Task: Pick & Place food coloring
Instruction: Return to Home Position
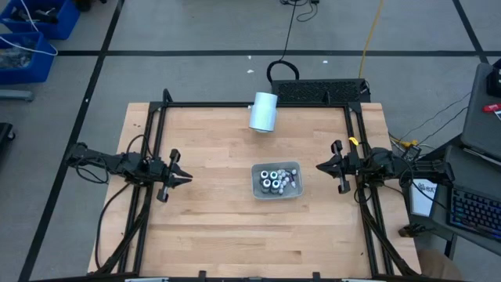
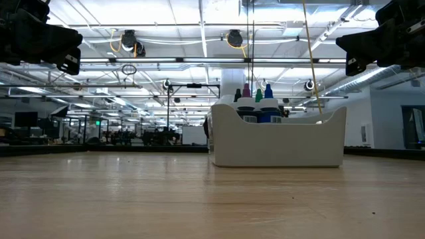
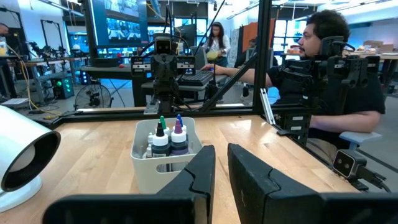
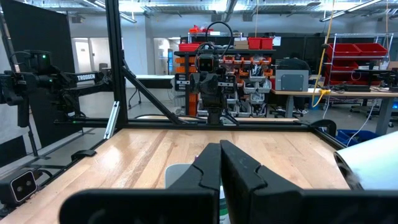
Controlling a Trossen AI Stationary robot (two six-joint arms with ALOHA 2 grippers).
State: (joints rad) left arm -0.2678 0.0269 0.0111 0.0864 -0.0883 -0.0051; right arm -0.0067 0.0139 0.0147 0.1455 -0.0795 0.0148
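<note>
The food coloring [image 1: 274, 180] is a cluster of tiny bottles standing in a grey rectangular tray [image 1: 291, 166] at the middle of the wooden table. In the left wrist view, dark bottles with green and purple tips [image 3: 168, 140] stick up above the tray's wall [image 3: 155, 171]; the low view shows their tips [image 2: 255, 106] too. My left gripper [image 1: 188, 178] hovers at the table's left side, pointing level at the tray, with a narrow gap between its fingers [image 3: 221, 165]. My right gripper [image 1: 318, 166] hovers at the right side, shut [image 4: 221, 149], its fingers hiding most of the tray.
A large white cylinder [image 1: 264, 111] lies on its side near the far edge, behind the tray. A black frame [image 1: 258, 104] runs around the table. A keyboard [image 1: 321, 90] lies beyond the far edge. A person [image 3: 329, 74] sits past the table's right side.
</note>
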